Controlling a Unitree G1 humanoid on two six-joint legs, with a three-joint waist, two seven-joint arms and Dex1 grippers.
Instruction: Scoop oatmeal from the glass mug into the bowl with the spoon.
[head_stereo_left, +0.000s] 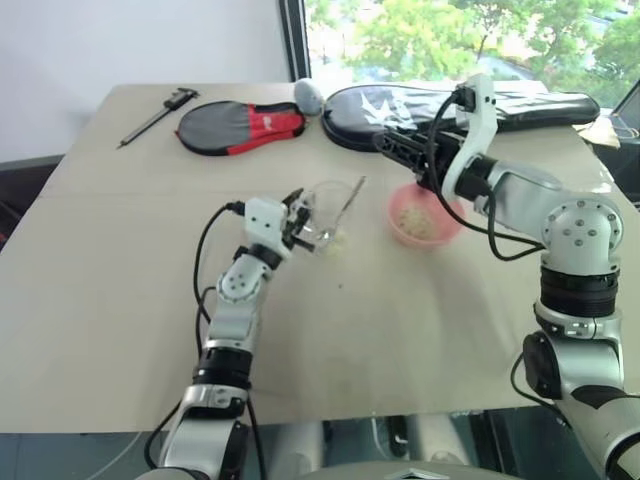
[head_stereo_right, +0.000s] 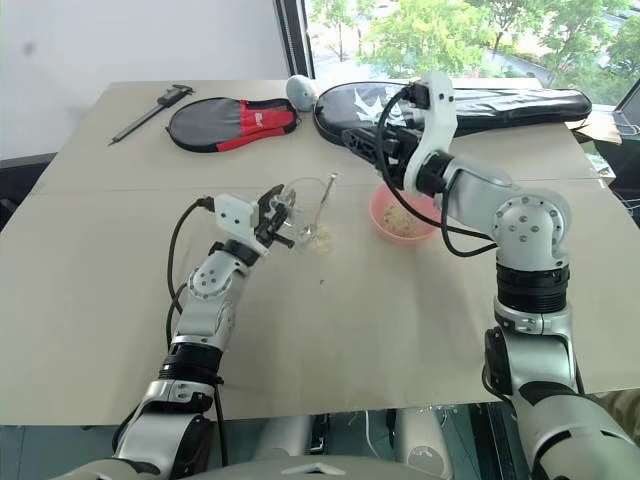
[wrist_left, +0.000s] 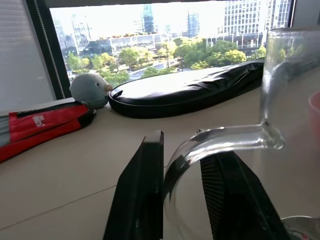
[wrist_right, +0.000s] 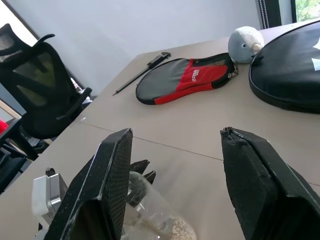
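The clear glass mug (head_stereo_left: 325, 215) stands mid-table with a little oatmeal (head_stereo_left: 335, 238) at its bottom. The silver spoon (head_stereo_left: 352, 200) leans inside it, handle up, free of either gripper. My left gripper (head_stereo_left: 298, 215) is at the mug's side. Its fingers (wrist_left: 145, 190) stand slightly open on either side of the glass handle (wrist_left: 220, 140). The pink bowl (head_stereo_left: 425, 243) sits right of the mug and holds oatmeal (head_stereo_left: 420, 222). My right gripper (wrist_right: 175, 145) hovers above and behind the bowl, between it and the mug. It is half open and empty.
At the table's back lie a red and black paddle case (head_stereo_left: 240, 125), a long black racket bag (head_stereo_left: 400, 105), a grey plush bird (head_stereo_left: 308, 95) and a dark caliper (head_stereo_left: 155, 112). A few oat crumbs lie by the mug. A black office chair (wrist_right: 40, 85) stands beyond the table's left side.
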